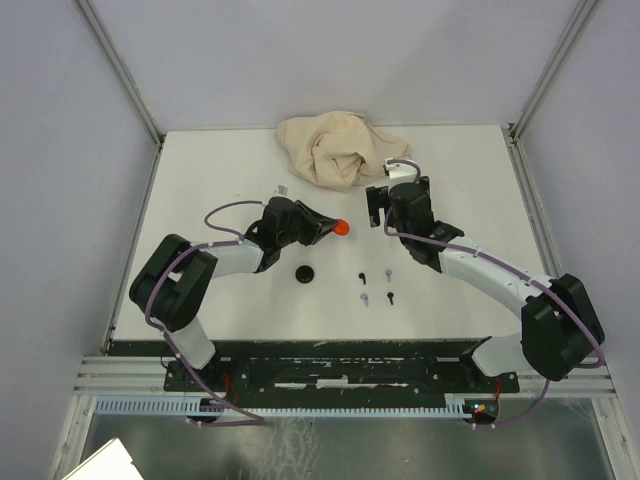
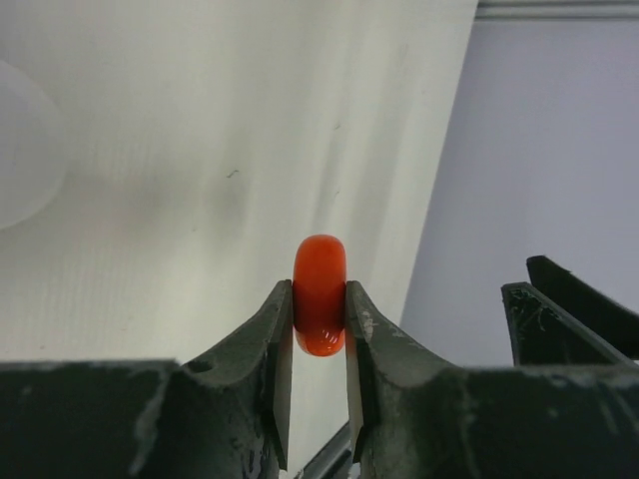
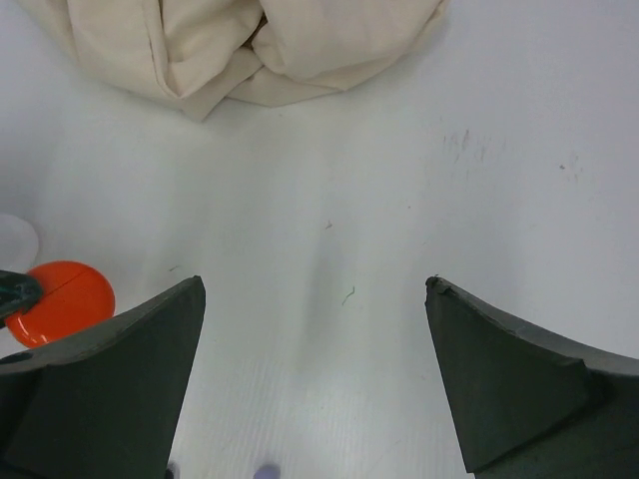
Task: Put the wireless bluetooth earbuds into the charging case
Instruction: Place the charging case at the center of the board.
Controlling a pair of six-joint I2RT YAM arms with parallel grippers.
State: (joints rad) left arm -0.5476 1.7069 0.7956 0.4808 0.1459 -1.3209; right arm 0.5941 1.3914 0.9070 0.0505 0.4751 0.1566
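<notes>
My left gripper (image 1: 333, 228) (image 2: 319, 317) is shut on a round red charging case (image 1: 342, 228) (image 2: 319, 274), held on edge above the table with a pad on each flat face. The same case (image 3: 60, 300) shows at the left of the right wrist view. My right gripper (image 1: 377, 204) (image 3: 315, 286) hovers just right of it, open, with only bare table between its fingers. Several tiny earbuds lie nearer the arms: a black one (image 1: 362, 276), a lavender one (image 1: 387, 270), another lavender (image 1: 365, 298) and another black (image 1: 392, 297).
A black round case (image 1: 304, 273) lies below the left gripper. A crumpled beige cloth (image 1: 335, 148) (image 3: 240, 45) sits at the back of the white table (image 1: 470, 190). A blurred white disc (image 2: 20, 150) (image 3: 12, 239) lies left of the red case.
</notes>
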